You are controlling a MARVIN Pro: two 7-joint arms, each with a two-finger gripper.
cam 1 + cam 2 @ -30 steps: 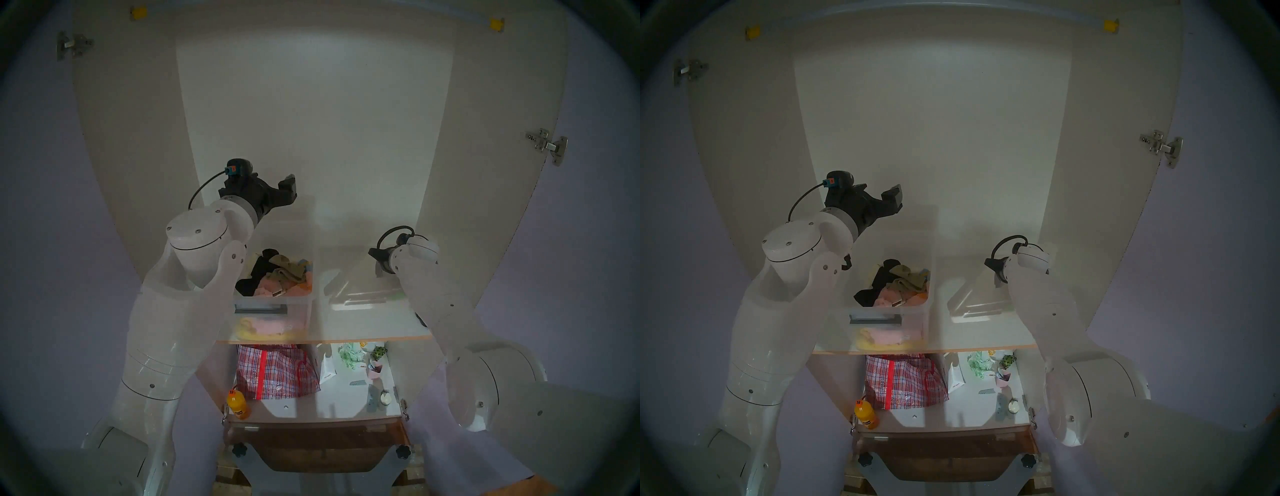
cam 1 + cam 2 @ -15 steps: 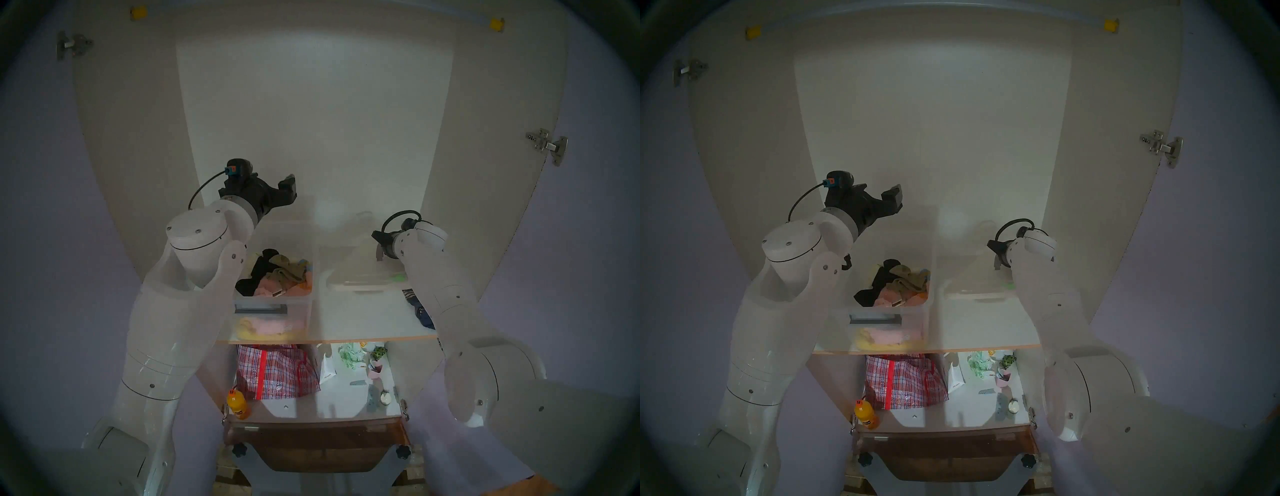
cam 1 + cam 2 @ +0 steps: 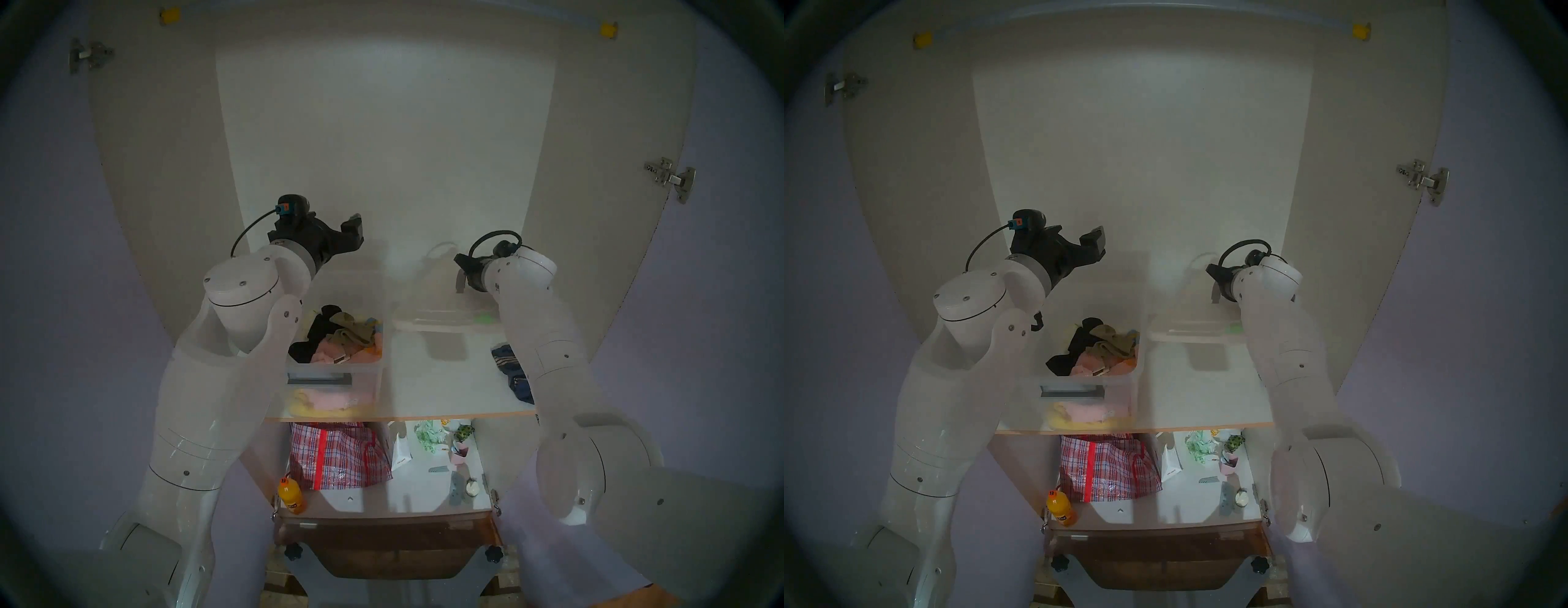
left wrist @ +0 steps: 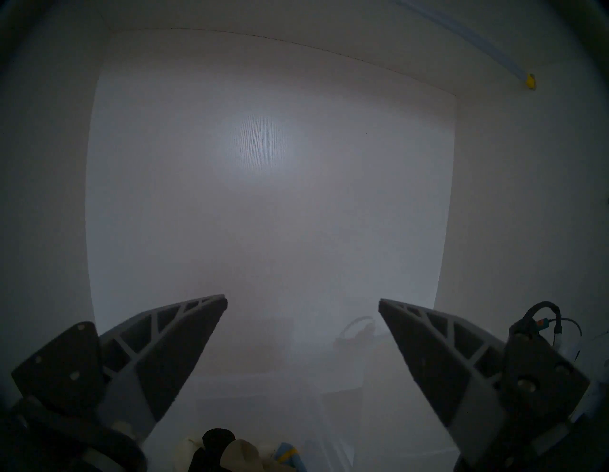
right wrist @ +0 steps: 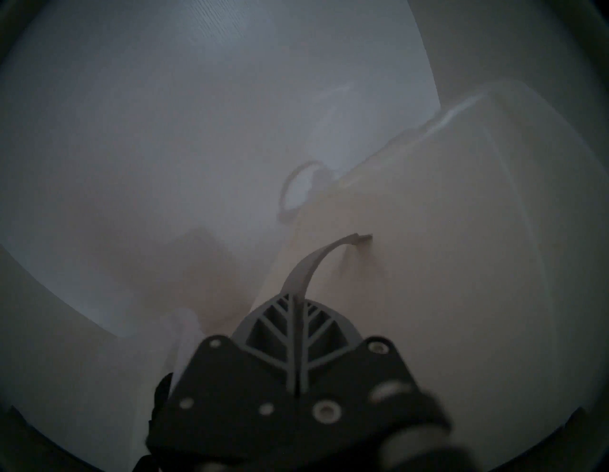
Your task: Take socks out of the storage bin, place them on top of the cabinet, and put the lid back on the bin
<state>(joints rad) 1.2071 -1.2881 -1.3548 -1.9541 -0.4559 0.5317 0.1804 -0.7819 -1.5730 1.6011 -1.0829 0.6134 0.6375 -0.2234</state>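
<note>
Lid (image 3: 445, 314) hangs from right gripper (image 5: 298, 306), clenched on its handle, raised right of bin (image 3: 339, 369); left gripper (image 4: 302, 301), released, hovers above bin.

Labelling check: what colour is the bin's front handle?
Grey front handle on clear bin; best in head stereo left.

A: You see the lid (image 3: 445, 316)? Milky, smooth plastic; the storage bin (image 3: 369, 371) is clear and glossy.
B: Yes, and the socks (image 3: 509, 369) are matt knitted cloth (shelf (image 3: 445, 395): smooth white laminate, pale wood edge).
</note>
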